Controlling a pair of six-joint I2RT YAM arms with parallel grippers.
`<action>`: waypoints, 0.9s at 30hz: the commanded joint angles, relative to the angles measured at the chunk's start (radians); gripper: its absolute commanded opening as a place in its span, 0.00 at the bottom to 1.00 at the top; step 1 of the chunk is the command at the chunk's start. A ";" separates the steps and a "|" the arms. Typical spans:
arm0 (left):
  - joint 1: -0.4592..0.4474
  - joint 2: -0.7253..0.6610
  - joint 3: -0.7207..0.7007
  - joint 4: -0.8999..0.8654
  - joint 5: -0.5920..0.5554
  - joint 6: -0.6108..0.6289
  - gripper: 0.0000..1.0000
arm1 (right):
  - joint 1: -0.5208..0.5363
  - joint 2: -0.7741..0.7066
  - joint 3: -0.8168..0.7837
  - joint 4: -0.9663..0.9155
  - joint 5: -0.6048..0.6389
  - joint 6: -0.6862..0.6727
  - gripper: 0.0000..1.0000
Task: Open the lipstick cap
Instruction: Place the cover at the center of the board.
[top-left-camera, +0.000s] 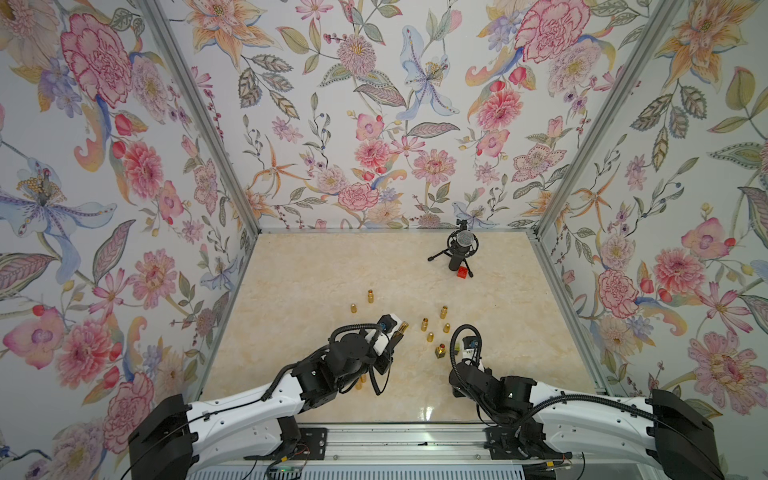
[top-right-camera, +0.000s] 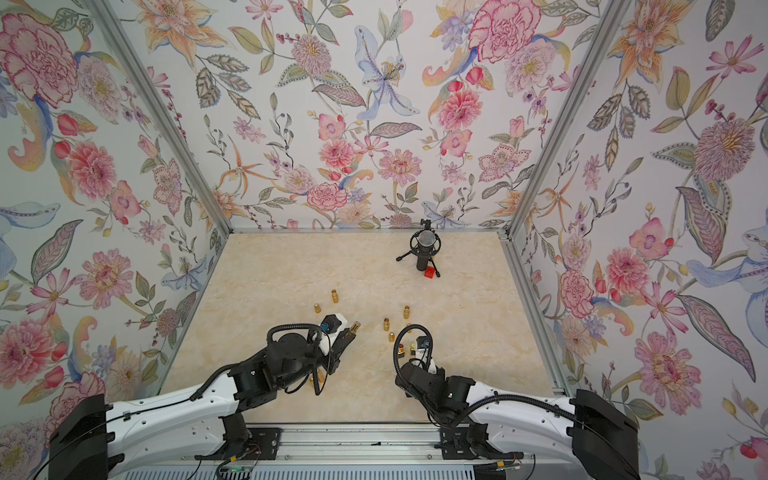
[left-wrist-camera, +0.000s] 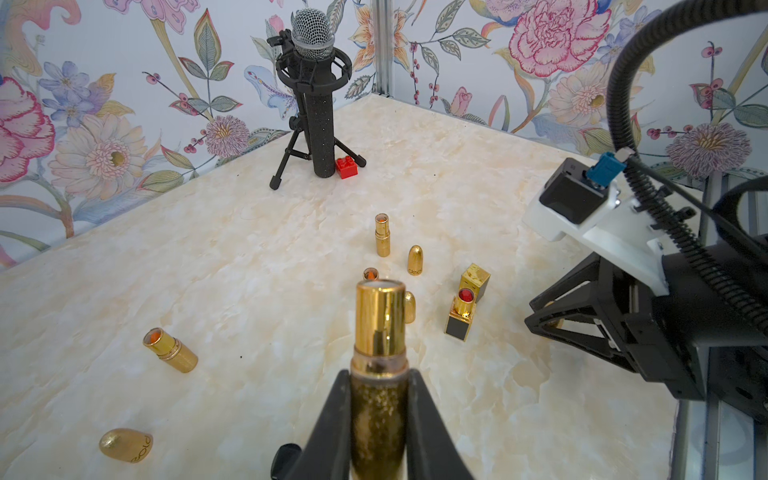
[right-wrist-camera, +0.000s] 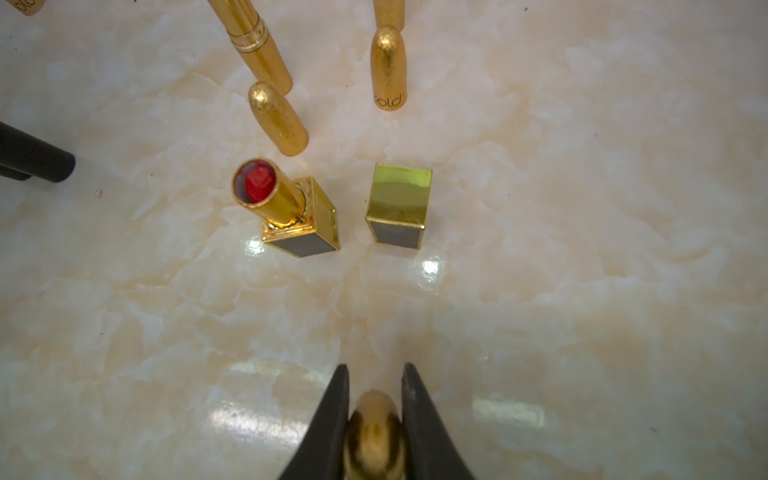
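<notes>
Near right of the bench (top-left-camera: 291, 270): right end effector (right-wrist-camera: 376, 368) pinching a gold bullet-shaped lipstick cap (right-wrist-camera: 376, 424), rounded end outward.

Near left-centre: left end effector (left-wrist-camera: 379, 374) clamped on the gold lipstick tube (left-wrist-camera: 380, 324). Lower body sits between the fingers, bare neck pointing toward the far side.

Tube and cap are well apart, so the cap is off and the pull looks done. Tube mouth glares; cannot tell whether colour shows.

Just beyond: a square black-and-gold lipstick (right-wrist-camera: 299, 216) standing open, its square cap (right-wrist-camera: 399, 203) beside it, not touching.

Farther: loose gold tubes (left-wrist-camera: 382, 237) and bullet caps (left-wrist-camera: 414, 261), scattered.

Far right: microphone (top-left-camera: 461, 245), red brick (top-left-camera: 461, 273) at its foot.

Next move, as I judge it: lower the cap onto bare bench short of the square pair and release, then set the tube down on the left.
</notes>
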 joint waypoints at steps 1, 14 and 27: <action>0.011 -0.001 -0.014 0.036 -0.023 -0.023 0.07 | -0.005 0.014 -0.025 0.070 0.029 0.028 0.24; 0.011 -0.001 -0.015 0.034 -0.024 -0.024 0.08 | -0.031 0.138 0.000 0.114 -0.022 -0.012 0.24; 0.011 0.002 -0.016 0.030 -0.023 -0.024 0.08 | -0.028 0.130 -0.018 0.131 -0.024 -0.017 0.36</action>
